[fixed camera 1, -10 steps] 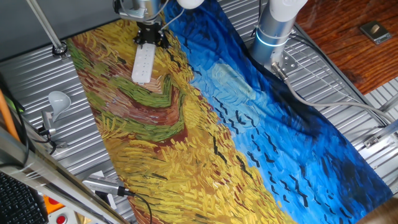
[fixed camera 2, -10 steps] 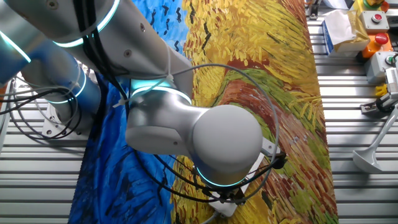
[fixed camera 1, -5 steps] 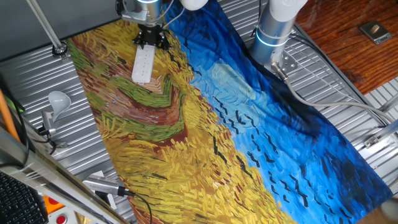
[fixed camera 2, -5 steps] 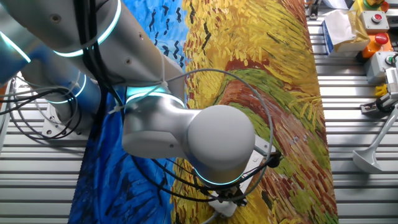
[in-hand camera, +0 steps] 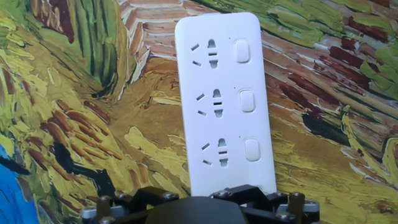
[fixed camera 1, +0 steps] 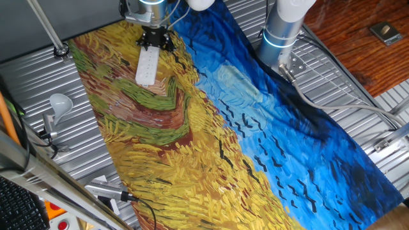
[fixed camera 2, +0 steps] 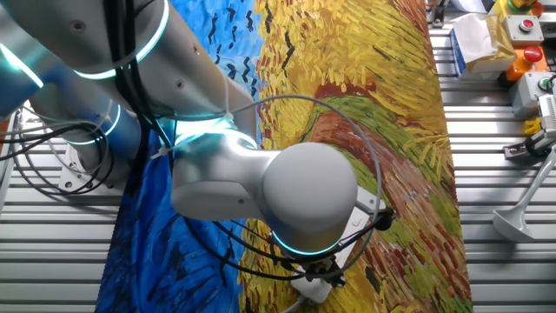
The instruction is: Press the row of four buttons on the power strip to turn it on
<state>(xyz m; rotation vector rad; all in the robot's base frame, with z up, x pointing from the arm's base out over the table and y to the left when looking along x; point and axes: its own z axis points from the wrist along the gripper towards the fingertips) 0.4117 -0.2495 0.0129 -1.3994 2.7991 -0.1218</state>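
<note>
While the gripper (fixed camera 1: 155, 39) hung over one short end of the power strip (fixed camera 1: 147, 66), the white bar lay flat on the yellow, straw-coloured part of the painted tablecloth (fixed camera 1: 211, 128), near the cloth's far end in one fixed view. The hand view showed the power strip (in-hand camera: 222, 102) running lengthwise away from the camera, with three sockets in a line and three of the row of four buttons (in-hand camera: 247, 100) visible along one long edge beside them; the strip's nearest end was hidden behind the dark body of the gripper (in-hand camera: 205, 205). Whether the fingers were parted or closed could not be told, and nothing was seen held between them. In the other fixed view the arm's large grey joint (fixed camera 2: 300, 204) covered most of the strip. A white ladle lay off the cloth on the ribbed metal table (fixed camera 1: 38, 83), well apart from the strip
</note>
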